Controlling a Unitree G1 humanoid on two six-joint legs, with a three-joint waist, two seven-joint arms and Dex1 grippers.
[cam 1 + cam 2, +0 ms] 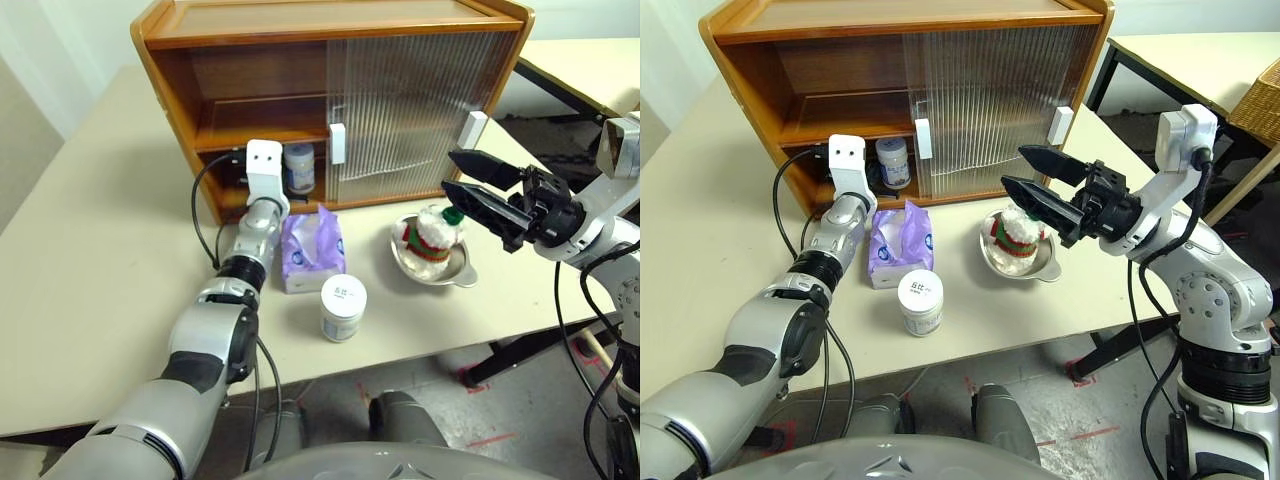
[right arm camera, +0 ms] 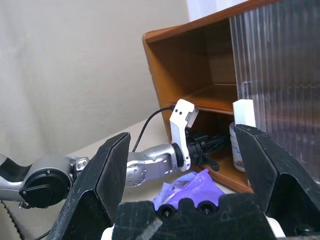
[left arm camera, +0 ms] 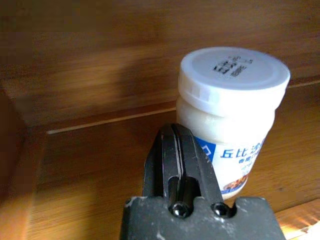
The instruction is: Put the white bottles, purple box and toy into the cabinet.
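Nearest on the table (image 1: pixel 90 290) stands a bottle (image 1: pixel 343 308), upright and untouched, just in front of the purple box (image 1: pixel 313 250), which lies beside the left forearm. To the right, the toy (image 1: pixel 432 240) sits in a metal dish (image 1: pixel 455 270). The right gripper (image 1: pixel 470 190) hangs above and a little right of the toy, clear of it, its black fingers spread wide with nothing between them. Part of the toy's hat is covered by the lower finger in the right eye view.

Further back, the left arm reaches into the cabinet (image 1: pixel 330 30) through its open left side, on the lower shelf. The left gripper (image 3: pixel 179 165) is hidden in the head views behind its white wrist camera mount (image 1: pixel 266 170). In the left wrist view its jaws are pressed together and empty. The second bottle (image 3: pixel 232 115) stands upright on the shelf, just past the fingertips and off to one side; whether the fingers touch its label cannot be made out. Its lower left edge is covered by a finger.

The sliding door (image 1: pixel 420 110) covers the cabinet's right half, and its ribbed panel blurs whatever lies behind. Two white handles (image 1: pixel 337 143) show on the door edges.
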